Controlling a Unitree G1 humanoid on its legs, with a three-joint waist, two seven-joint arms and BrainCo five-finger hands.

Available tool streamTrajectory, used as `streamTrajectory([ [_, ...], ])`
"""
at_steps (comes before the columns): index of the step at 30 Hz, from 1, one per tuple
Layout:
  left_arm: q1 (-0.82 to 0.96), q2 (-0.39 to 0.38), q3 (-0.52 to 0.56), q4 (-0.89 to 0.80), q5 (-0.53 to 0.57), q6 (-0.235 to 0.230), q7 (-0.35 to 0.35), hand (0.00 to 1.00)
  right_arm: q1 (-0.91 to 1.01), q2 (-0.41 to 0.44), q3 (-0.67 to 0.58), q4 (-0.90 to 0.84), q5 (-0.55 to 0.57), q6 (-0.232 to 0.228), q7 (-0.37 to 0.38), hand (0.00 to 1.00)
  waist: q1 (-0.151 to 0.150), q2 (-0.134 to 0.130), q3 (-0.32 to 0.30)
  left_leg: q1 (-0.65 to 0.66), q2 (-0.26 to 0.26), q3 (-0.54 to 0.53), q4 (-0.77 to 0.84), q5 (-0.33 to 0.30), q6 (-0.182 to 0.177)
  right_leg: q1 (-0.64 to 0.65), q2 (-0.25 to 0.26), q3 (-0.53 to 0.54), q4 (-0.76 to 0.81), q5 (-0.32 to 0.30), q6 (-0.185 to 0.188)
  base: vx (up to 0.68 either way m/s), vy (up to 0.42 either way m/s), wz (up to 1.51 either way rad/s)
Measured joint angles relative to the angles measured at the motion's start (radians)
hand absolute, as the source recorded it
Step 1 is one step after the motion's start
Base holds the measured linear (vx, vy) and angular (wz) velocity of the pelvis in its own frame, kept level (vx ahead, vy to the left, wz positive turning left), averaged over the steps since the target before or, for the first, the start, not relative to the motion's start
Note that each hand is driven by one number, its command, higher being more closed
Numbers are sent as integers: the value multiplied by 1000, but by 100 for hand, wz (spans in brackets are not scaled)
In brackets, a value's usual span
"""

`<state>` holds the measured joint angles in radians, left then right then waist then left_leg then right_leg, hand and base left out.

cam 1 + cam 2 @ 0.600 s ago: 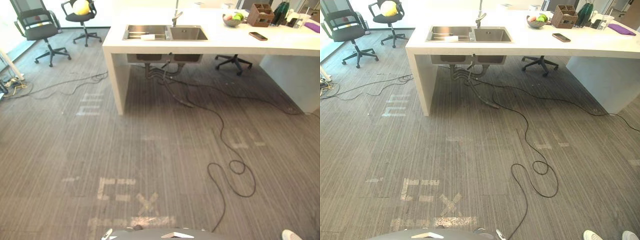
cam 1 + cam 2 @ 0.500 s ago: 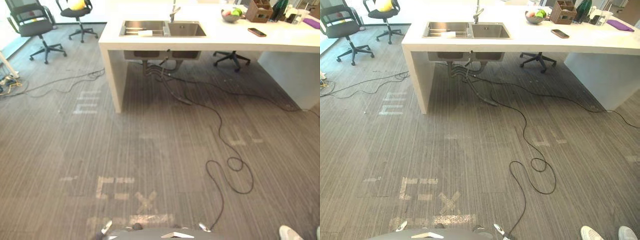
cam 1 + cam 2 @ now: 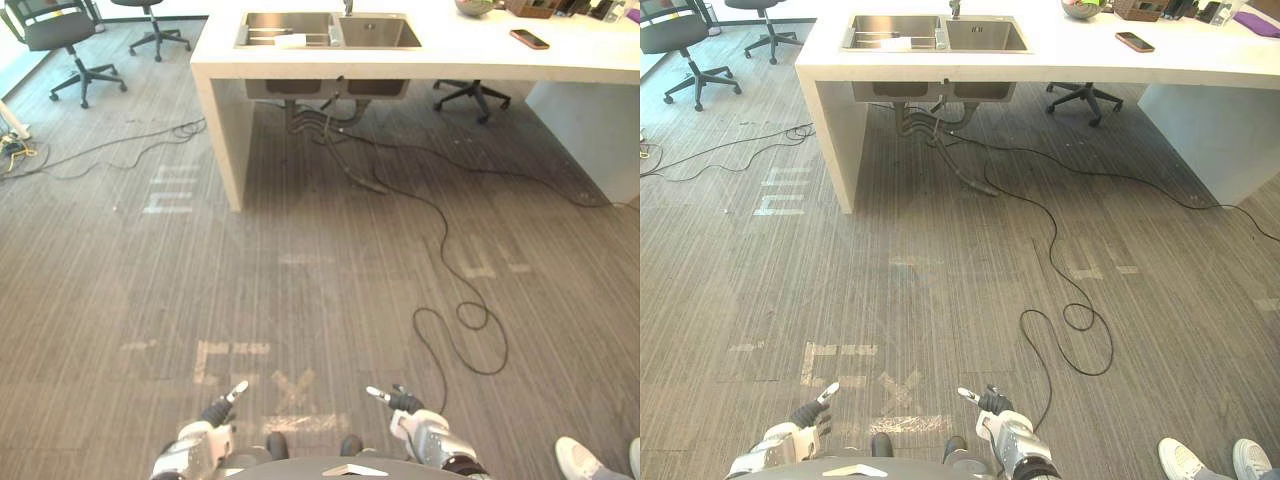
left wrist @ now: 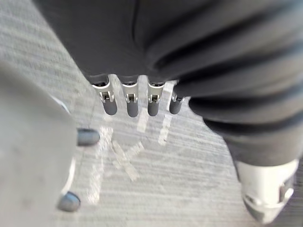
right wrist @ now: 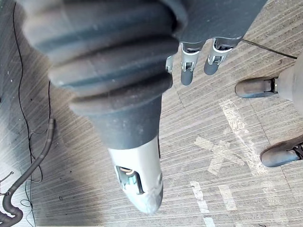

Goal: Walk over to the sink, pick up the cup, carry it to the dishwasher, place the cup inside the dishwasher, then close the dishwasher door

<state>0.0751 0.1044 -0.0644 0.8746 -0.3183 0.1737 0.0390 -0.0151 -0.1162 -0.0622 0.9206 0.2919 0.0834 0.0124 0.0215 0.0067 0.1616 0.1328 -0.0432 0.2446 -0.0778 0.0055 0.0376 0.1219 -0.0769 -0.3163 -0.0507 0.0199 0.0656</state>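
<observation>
- Left eye view, nearest: the left hand and right hand hang low, fingers straight and relaxed, holding nothing.
- Beyond them the carpeted floor stretches to the bench, well apart from the hands.
- The sink is set into the bench. A pale object in its left basin may be the cup, but it is too small to confirm.
- My judgement: the robot is partway through the walk. Pick-up, carrying, placing and closing the door all remain.
</observation>
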Motion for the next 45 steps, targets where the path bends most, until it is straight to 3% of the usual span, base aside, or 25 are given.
streamTrajectory([
  [5,9,-12,21,5,88,-3,108,0,26,3,0,1,-42,-59,1,0,-7,0,0,15,1,2,0,-1,-1,15,1,2,0,0,0,-22,-6,-1],
  [8,12,-14,45,28,87,-25,130,0,44,10,0,2,-63,-93,1,0,-8,0,1,17,3,8,-1,-1,-1,14,3,7,1,3,-4,-68,-6,-5],
  [12,17,-22,79,58,58,-51,68,0,66,28,1,6,-65,-152,-13,0,-4,-3,1,15,10,35,-6,-5,-8,2,10,33,-5,7,-9,-79,-5,-19],
  [16,17,-19,96,89,-98,-45,-12,0,93,34,0,33,-84,-180,-22,0,-12,-4,1,12,13,41,-6,-6,-8,0,13,36,-16,12,-11,-23,-3,-5],
  [19,14,-17,125,96,-187,21,-54,0,95,34,-18,77,-55,-174,-22,0,-13,-6,1,22,14,44,-6,-5,-8,17,15,37,-24,23,-15,8,-2,-1],
  [22,13,-15,144,101,-190,57,-92,0,97,31,-44,116,102,-146,43,0,-18,-8,1,49,15,53,-6,-8,-11,42,17,42,-29,22,-14,16,-8,-5],
  [25,7,-15,153,112,-188,72,-116,0,101,24,-83,128,257,-62,111,0,-20,-8,1,61,18,61,-7,-14,-19,48,21,57,-29,22,-13,-9,-13,-13],
  [27,-3,-15,159,127,-188,88,-117,0,116,21,-115,130,269,-12,163,0,-24,-8,0,61,20,64,-7,-15,-18,47,23,59,-30,22,-14,-19,-14,-6],
  [34,-6,-14,160,127,-176,100,-116,0,108,11,-131,157,251,3,201,0,-21,-10,-1,70,21,62,-7,-15,-17,56,24,57,-28,20,-12,-4,-1,0],
  [36,-9,-12,154,127,-158,107,-116,0,106,11,-130,157,248,1,195,0,-25,-9,-1,74,22,60,-7,-19,-16,39,17,54,23,-15,-10,-2,10,5],
  [38,-13,0,127,129,-147,111,-124,0,101,7,-130,149,208,-9,186,0,-30,-17,-2,81,14,53,-7,-29,-4,-26,-24,34,214,-108,3,0,48,17],
  [40,-22,11,99,132,-148,102,-130,0,98,3,-128,138,191,-24,173,0,-25,-25,4,99,2,55,-7,-41,13,-96,-68,24,404,-163,13,16,53,1],
  [41,-30,17,90,153,-165,89,-118,0,94,-6,-128,116,172,-38,156,0,-24,-28,8,107,-7,58,-6,-44,18,-186,-119,5,608,-174,-20,25,41,-7],
  [43,-34,32,90,168,-229,76,-84,0,81,-12,-127,117,172,-48,147,0,-35,-45,23,154,-12,51,-1,-48,34,-273,-185,-30,830,-154,-55,116,1,1],
  [45,-39,34,79,174,-282,45,-60,0,82,-15,-108,127,179,-44,139,0,-37,-43,37,179,9,43,29,-75,25,-292,-194,-48,853,-216,-28,178,-37,9],
])
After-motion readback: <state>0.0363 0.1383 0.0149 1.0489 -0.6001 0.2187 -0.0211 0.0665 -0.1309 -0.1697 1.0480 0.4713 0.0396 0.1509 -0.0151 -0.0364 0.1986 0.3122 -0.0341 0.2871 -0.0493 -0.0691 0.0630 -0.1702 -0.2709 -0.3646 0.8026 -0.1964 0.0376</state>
